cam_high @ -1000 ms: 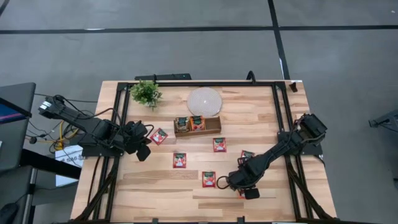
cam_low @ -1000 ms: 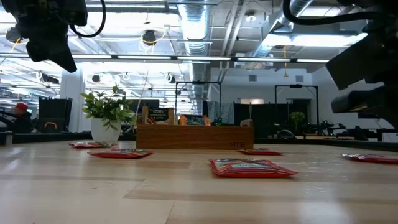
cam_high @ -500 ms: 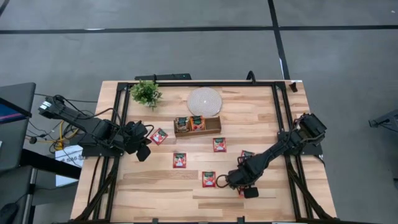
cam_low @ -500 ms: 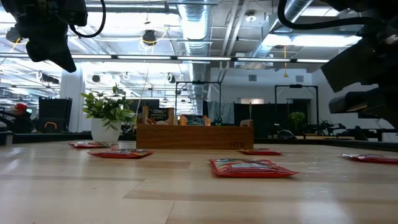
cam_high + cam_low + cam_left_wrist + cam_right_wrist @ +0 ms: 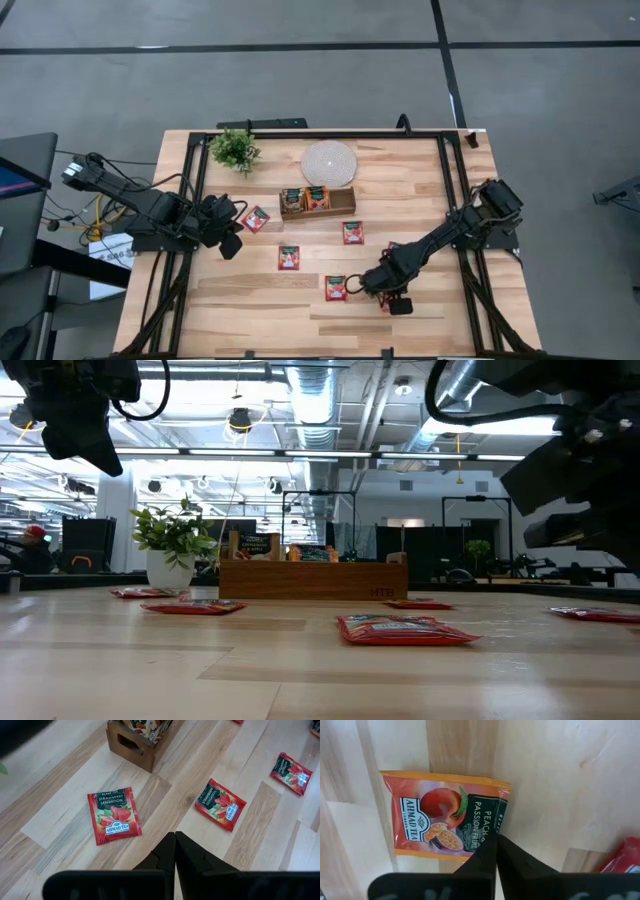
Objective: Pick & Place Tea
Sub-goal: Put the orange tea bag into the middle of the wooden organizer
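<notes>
Red tea sachets lie flat on the table; others stand in the wooden tray. My right gripper hangs shut above the table, as the right wrist view shows. Its fingertips are over the edge of an orange peach sachet, which the arm hides in the high view. My left gripper waits shut near the table's left edge, above a red strawberry sachet, with another red sachet beyond.
A round white disc and a small potted plant stand toward the far edge, behind the tray. A black frame runs along the table's sides. Bare wood lies along the near edge.
My right gripper has drifted a little toward the table's far edge while closing. The sachets and my left arm have kept still.
</notes>
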Robot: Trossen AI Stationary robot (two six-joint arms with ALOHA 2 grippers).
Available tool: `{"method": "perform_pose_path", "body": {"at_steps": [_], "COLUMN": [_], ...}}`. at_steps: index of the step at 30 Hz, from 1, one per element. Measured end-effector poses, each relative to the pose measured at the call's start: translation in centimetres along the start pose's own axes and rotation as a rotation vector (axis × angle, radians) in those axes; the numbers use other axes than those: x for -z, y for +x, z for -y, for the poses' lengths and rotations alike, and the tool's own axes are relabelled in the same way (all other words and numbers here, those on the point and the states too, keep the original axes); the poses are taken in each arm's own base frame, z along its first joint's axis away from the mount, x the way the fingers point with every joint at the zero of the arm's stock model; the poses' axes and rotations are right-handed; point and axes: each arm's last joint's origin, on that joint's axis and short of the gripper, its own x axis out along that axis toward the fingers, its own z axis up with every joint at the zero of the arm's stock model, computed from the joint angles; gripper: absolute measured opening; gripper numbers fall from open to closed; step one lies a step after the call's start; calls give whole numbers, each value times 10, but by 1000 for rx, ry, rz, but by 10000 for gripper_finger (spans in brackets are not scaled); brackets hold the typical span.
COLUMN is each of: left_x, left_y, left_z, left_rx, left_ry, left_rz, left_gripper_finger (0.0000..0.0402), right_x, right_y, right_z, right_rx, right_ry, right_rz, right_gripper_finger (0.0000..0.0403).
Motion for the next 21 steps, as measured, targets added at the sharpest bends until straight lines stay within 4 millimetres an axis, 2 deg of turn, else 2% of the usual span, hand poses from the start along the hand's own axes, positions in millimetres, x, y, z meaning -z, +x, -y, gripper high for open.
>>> {"method": "perform_pose_path", "body": {"at_steps": [6,12,16,21], "left_x": [0,0,0,0], "left_y": [0,0,0,0], "left_z": [0,0,0,0], "left_rx": [0,0,0,0], "left_ry": [0,2,2,2], "left_rz": [0,0,0,0], "left_gripper_finger": [0,0,0,0], "right_x": [2,8,3,-15], "right_y": [-22,-41,-59,-89], "right_z": [4,7,8,9], "right_rx": [50,29,37,85], "right_ry": [40,62,38,-32], "right_rz": [97,103,88,135], "right_gripper_finger": [0,0,0,0]}}
